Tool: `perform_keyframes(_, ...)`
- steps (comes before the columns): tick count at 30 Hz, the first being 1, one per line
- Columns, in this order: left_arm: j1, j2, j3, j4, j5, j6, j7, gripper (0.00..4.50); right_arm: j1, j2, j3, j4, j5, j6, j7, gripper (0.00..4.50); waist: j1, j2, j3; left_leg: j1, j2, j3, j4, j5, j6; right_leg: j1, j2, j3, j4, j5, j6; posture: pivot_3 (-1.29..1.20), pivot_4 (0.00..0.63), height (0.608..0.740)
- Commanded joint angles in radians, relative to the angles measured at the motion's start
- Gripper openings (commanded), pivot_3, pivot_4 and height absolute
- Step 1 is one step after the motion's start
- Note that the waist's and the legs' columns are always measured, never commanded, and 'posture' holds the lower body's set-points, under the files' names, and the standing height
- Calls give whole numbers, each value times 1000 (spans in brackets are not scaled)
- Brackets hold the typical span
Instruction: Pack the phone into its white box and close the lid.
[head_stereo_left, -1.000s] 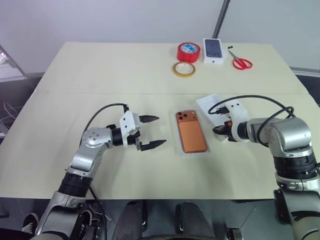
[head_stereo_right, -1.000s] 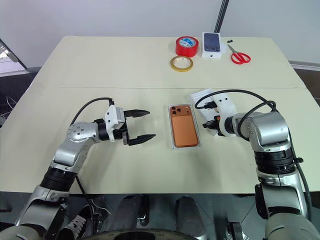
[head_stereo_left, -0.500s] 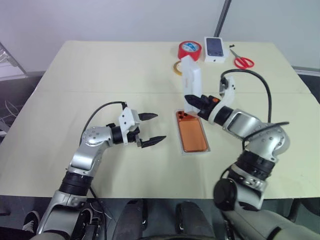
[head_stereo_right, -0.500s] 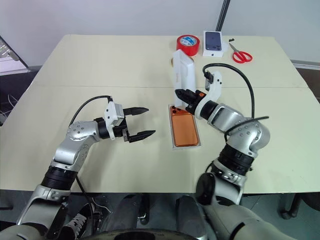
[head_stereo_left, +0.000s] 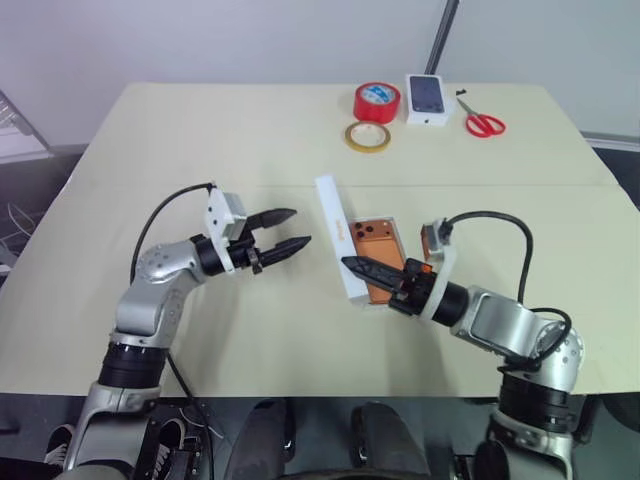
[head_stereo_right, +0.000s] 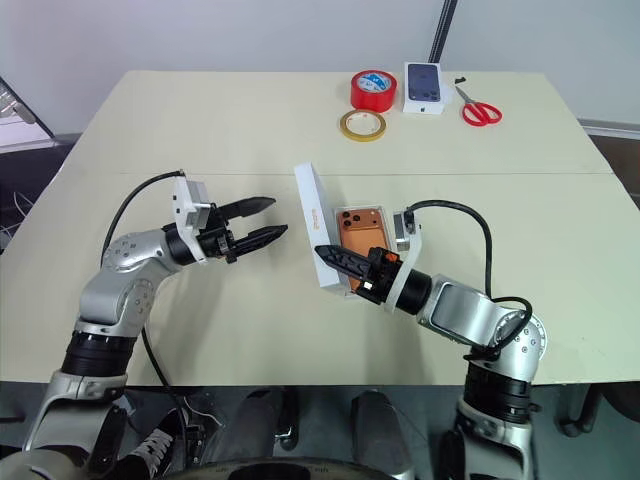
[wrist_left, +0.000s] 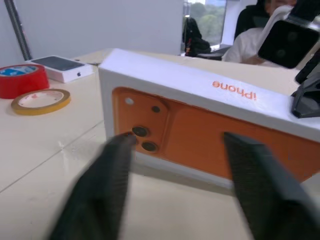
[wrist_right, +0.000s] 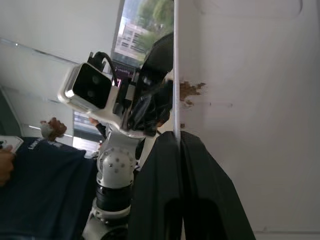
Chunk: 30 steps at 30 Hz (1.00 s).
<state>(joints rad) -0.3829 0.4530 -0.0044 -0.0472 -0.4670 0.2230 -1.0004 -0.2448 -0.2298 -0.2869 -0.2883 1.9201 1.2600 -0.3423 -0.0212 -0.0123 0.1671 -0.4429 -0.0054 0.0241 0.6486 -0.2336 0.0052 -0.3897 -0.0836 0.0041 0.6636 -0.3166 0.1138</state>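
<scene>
We see the lid tipped on edge mid-frame, long axis running upper left to lower right, right fingers clamped on it, left fingers apart.

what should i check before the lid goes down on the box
1. Flat copper-orange phone lies flat in the shallow white cardboard tray: ok.
2. Right claw is shut on a wall of the white cardboard lid: ok.
3. Lid lined up over the tray: not ok, it stands tilted on its long edge along the tray's left side, covering nothing.
4. Left claw is open and aimed at the lid, ready to steady it: ok.
5. Left claw touching the lid: not yet.
6. Red tape roll and red-handled scissors lie at the far edge, out of the way: ok.
</scene>
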Motion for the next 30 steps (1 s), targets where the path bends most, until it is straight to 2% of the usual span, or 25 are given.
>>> perform_keyframes(1,33,14,1,-68,-9,-22,-20,1050,19,-37,99,-59,52,-102,59,0,0,0,0,0,1,0,0,0,0,0,2,1,0,0,0,0,150,728)
perform_keyframes(3,50,15,-5,-80,0,-31,-23,65,30,-48,131,-54,52,-135,70,0,2,0,0,0,1,0,0,0,0,-1,2,1,0,0,0,0,150,728)
perform_keyframes(9,96,2,-49,-101,45,-42,1,65,29,-62,161,10,52,-189,44,0,10,0,0,0,1,0,1,0,0,1,1,2,0,0,0,0,150,728)
perform_keyframes(16,72,-77,-95,-8,118,-100,58,65,8,-61,142,78,52,-223,-29,0,8,0,0,0,2,0,1,0,0,0,0,3,0,0,0,0,150,728)
perform_keyframes(17,60,-94,-105,12,123,-100,66,0,8,-59,136,90,52,-223,-38,596,9,0,0,0,2,0,1,0,0,0,0,3,0,0,0,0,150,728)
perform_keyframes(18,52,-106,-110,25,125,-100,71,0,7,-57,132,97,52,-222,-43,905,11,0,0,0,2,0,1,0,0,0,0,3,0,0,0,0,150,728)
perform_keyframes(22,20,-147,-138,89,163,-146,78,0,-2,-87,127,101,52,-223,-49,2865,10,0,0,0,1,1,1,0,0,0,1,3,0,0,0,0,150,728)
perform_keyframes(24,-15,-187,-156,128,164,-143,87,0,-29,-208,102,108,15,-209,-5,3773,11,0,0,0,1,1,1,0,0,0,1,3,0,0,0,0,150,728)
perform_keyframes(26,-34,-213,-167,156,174,-158,87,0,-43,-301,84,108,-34,-191,70,3773,17,0,0,-1,1,1,2,0,0,0,1,2,0,0,0,0,150,728)
perform_keyframes(29,-67,-272,-194,212,191,-178,95,0,-47,-494,27,121,-155,-121,311,3773,23,0,0,-1,1,1,3,-1,2,1,1,2,-1,0,0,0,150,728)
perform_keyframes(30,-79,-292,-206,234,200,-189,96,0,-36,-575,32,94,-274,-136,450,3773,26,0,0,-1,1,1,3,-1,2,0,2,2,-1,0,0,0,150,728)
